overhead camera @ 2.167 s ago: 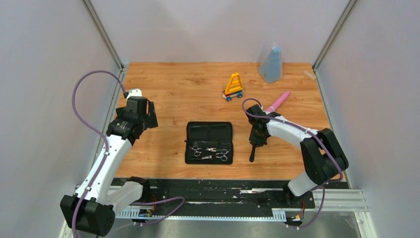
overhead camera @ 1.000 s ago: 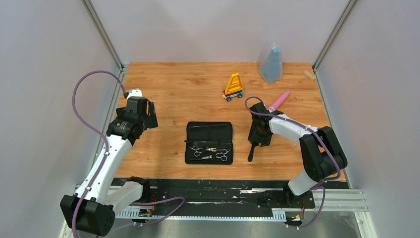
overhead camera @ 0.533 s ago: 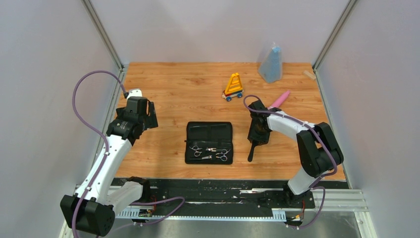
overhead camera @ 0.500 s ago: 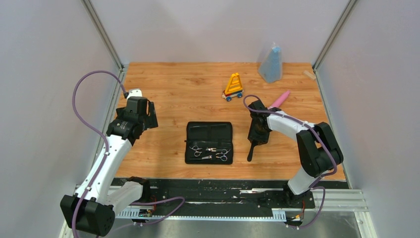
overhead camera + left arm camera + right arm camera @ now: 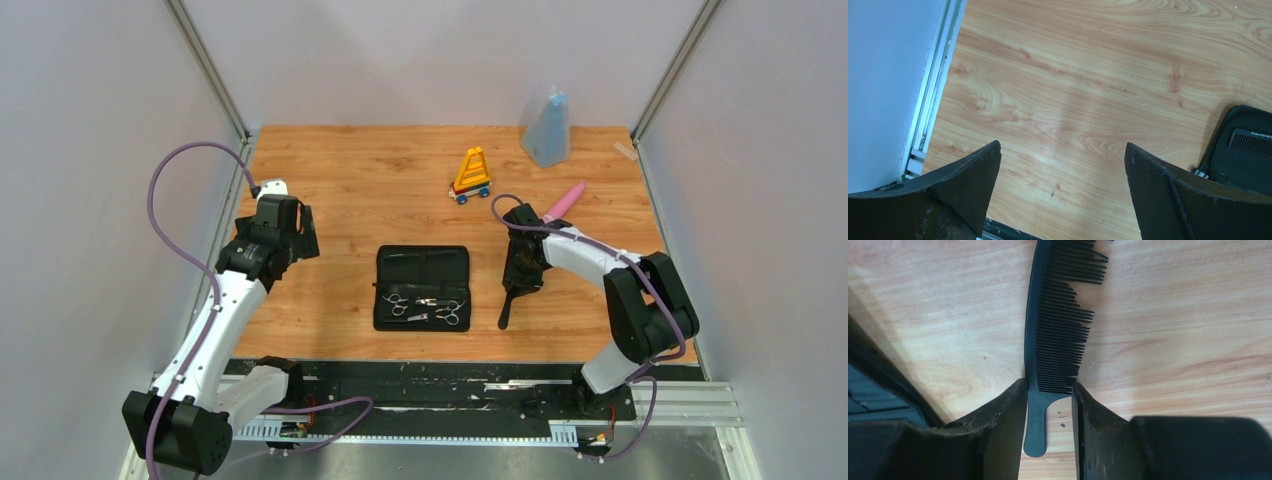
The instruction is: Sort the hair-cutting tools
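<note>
A black comb with a handle (image 5: 1055,325) lies flat on the wood, right of the open black case (image 5: 422,262). My right gripper (image 5: 1049,387) is shut on it where teeth meet handle; both fingers touch it. In the top view the handle (image 5: 507,312) sticks out below the gripper (image 5: 521,283). Two silver scissors (image 5: 397,301) (image 5: 447,311) lie in the near half of the case. The other black comb (image 5: 1250,142) shows inside the case in the left wrist view. My left gripper (image 5: 1063,150) is open and empty over bare wood at the left (image 5: 292,238).
A yellow-orange wheeled toy (image 5: 471,176) and a pink wand (image 5: 561,203) lie behind the right gripper. A blue bag (image 5: 549,130) stands at the back right. The left wall rail (image 5: 930,95) is close beside the left gripper. The case edge (image 5: 878,385) is left of the right gripper.
The right arm's elbow has shifted slightly while its gripper stays at the comb. The comb, the case and the left arm have not visibly moved.
</note>
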### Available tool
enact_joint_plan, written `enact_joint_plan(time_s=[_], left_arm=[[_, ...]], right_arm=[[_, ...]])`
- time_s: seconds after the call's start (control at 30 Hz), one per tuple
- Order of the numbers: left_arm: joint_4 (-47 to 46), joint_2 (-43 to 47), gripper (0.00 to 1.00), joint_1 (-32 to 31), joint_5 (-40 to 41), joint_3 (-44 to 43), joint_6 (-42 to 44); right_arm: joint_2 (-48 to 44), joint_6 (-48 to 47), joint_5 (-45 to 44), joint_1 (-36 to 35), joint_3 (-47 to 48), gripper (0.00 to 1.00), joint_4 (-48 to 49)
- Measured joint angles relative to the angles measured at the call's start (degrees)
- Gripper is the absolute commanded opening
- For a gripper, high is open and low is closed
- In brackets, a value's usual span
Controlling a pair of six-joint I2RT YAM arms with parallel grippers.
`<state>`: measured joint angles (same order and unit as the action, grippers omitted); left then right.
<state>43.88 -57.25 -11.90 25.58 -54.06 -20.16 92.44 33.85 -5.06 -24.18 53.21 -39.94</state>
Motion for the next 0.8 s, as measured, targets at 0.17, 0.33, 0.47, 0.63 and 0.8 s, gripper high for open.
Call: enact_joint_plan(time_s=[0.17, 0.33, 0.47, 0.63, 0.8], left_arm=[[-0.02, -0.11, 1.0, 0.0, 0.0, 0.0, 0.02], [0.0, -0.24, 1.0, 0.0, 0.0, 0.0, 0.02], [0.0, -0.26, 1.0, 0.0, -0.5, 0.0, -0.02], [-0.48, -0.26, 1.0, 0.0, -7.93, 0.07, -1.44], [-5.4, -1.11, 1.0, -0.24, -22.91, 2.21, -7.3]], right_arm=[[-3.17, -2.05, 2.29, 0.0, -0.09, 0.02, -0.79], [-6.97, -3.8, 4.7, 0.0, -0.09, 0.0, -1.64], [-9.46, -5.07, 6.73, -0.17, -0.02, 0.0, -2.6], [-11.37, -6.1, 8.39, -1.6, 1.14, 0.0, -3.17], [-11.54, -7.04, 9.18, -5.14, 4.24, 0.01, -3.48]])
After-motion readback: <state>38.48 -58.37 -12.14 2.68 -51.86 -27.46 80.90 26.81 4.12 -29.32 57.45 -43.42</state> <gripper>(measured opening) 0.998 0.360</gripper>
